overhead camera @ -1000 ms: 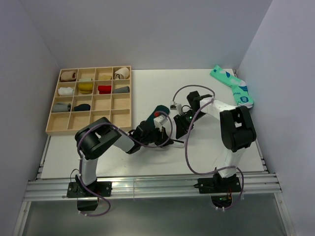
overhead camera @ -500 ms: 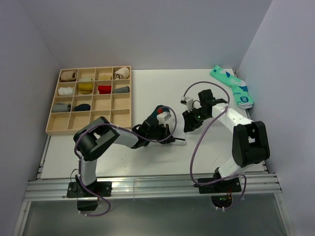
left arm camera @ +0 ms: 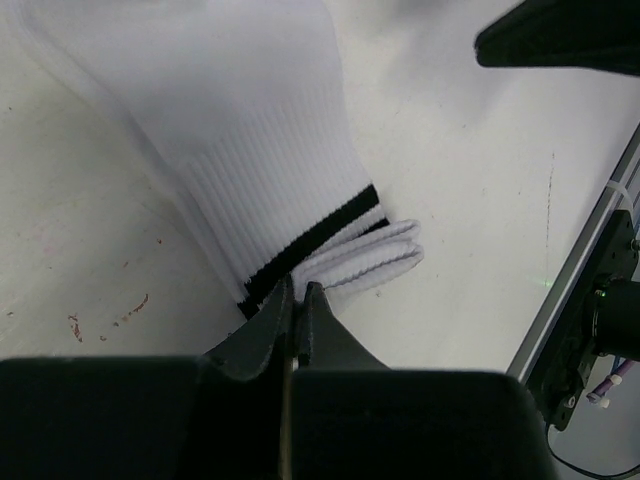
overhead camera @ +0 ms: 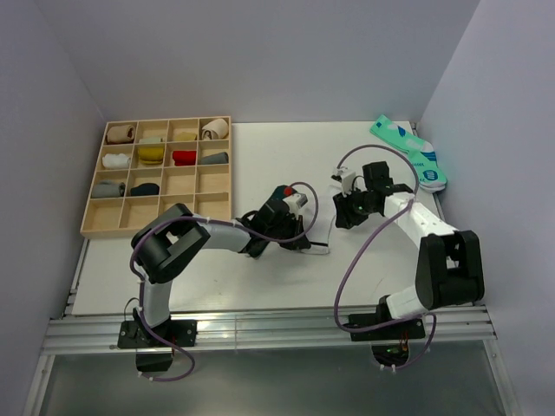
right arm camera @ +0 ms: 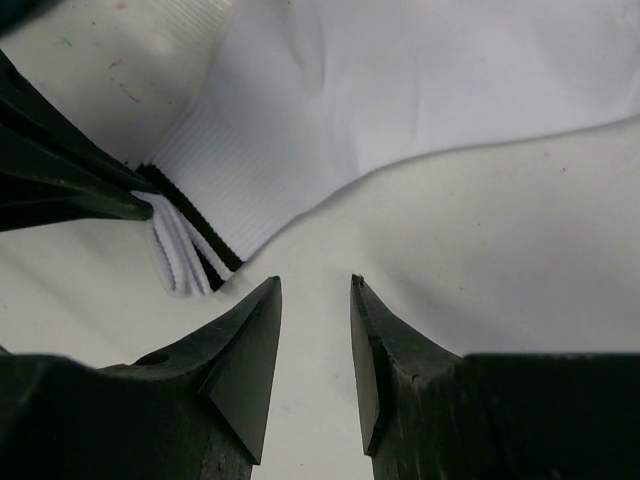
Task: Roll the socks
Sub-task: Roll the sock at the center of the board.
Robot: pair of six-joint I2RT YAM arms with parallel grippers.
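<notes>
Left jaws: clenched fully together. The left gripper point(left arm camera: 293, 292) pinches the cuff edge of the white sock point(left arm camera: 250, 130), right at the black stripe.
Right jaws: parted, with nothing between them. The right gripper point(right arm camera: 315, 300) hangs over bare table just beside the same cuff, apart from the cloth.
Gripper spacing: the two sets of tips point at the cuff from different sides, near each other but not touching.
White sock: flat at mid-table, its ribbed, black-striped cuff toward both grippers. A folded white layer pokes out beyond the stripe. The foot end runs out of both wrist views, and from above the sock is hard to tell from the tabletop.
Dark green sock point(overhead camera: 279, 198): bunched just far of the left wrist, a red mark showing on top. It is partly hidden by the arm, and contact with the white sock cannot be told.
Table point(overhead camera: 260, 147): white, carrying everything listed.
Wooden tray point(overhead camera: 156, 230): far left of the table, divided into compartments. Rolled socks point(overhead camera: 183, 157) sit in its far rows.
Mint-green pair point(overhead camera: 412, 154): far right corner, well apart from both grippers.
</notes>
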